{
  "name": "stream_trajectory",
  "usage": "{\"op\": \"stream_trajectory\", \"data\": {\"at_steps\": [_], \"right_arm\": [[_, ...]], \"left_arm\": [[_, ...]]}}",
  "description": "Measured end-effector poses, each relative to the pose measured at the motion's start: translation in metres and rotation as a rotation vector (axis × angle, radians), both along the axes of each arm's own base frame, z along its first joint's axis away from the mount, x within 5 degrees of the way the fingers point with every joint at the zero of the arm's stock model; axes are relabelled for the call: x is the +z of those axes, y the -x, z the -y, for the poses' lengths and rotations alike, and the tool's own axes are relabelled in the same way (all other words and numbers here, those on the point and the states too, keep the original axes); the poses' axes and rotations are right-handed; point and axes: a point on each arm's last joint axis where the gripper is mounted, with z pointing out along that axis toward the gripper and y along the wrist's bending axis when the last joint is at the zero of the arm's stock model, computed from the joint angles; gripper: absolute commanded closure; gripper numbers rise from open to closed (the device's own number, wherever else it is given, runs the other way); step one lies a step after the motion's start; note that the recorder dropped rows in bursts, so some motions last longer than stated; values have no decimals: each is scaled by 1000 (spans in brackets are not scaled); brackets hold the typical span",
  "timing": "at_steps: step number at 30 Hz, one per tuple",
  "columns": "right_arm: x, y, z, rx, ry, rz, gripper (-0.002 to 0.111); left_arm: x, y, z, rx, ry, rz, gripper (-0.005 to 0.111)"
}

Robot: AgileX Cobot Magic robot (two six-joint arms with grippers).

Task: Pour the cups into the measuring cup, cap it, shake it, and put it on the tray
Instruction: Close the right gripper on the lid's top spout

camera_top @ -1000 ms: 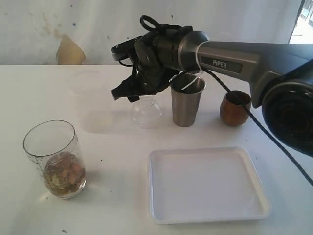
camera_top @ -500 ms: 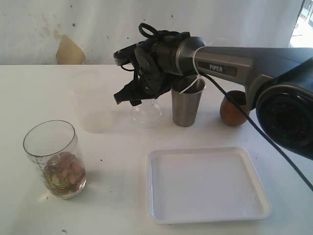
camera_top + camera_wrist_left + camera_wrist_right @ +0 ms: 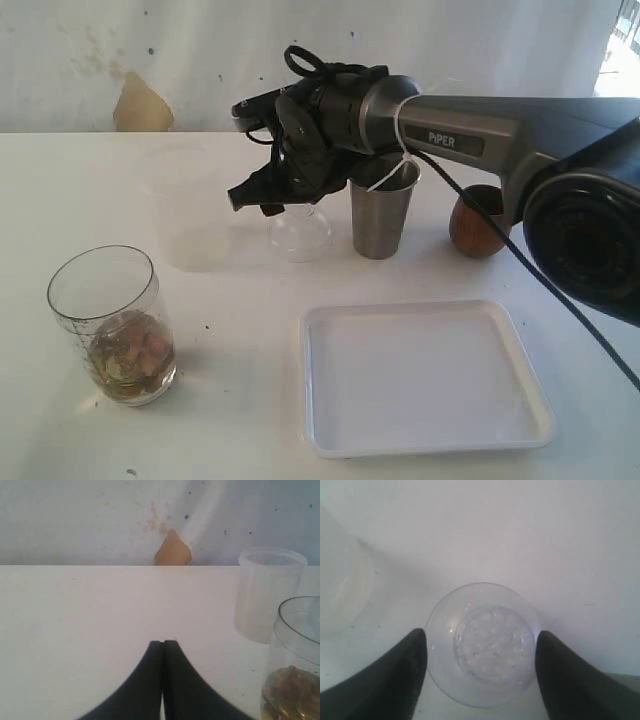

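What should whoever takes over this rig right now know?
Left gripper: shut, empty, near the tall clear graduated measuring cup, which holds brownish contents.
Right gripper: open, fingers either side of the small clear dome-shaped lid, not gripping.
Tapered stainless-steel tumbler and dark-brown wooden cup stand behind the shallow white plastic tray, which holds nothing.
Done: pouring, apparently. Left: cap, shake, set on tray.

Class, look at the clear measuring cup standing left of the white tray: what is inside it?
A low heap of brownish pieces lies at the bottom of the measuring cup; above that it is empty and uncapped. Whether liquid lies among the pieces cannot be told.
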Motion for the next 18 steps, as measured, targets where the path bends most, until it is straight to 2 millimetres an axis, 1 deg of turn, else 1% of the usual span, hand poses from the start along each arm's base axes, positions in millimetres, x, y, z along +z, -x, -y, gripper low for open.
{"op": "stream_trajectory", "data": {"at_steps": [5, 7, 10, 14, 18], "right_arm": [[0, 0, 0, 1, -5, 5, 51], [0, 0, -1, 1, -8, 5, 54], [0, 0, -1, 1, -8, 5, 62], [0, 0, 0, -1, -3, -3, 69], [0, 0, 0, -2, -1, -4, 82]], "left_arm": [[0, 0, 0, 0, 0, 0, 107], [0, 0, 0, 0, 0, 0, 107], [0, 0, 0, 0, 0, 0, 107], [0, 0, 0, 0, 0, 0, 107], [0, 0, 0, 0, 0, 0, 107]]}}
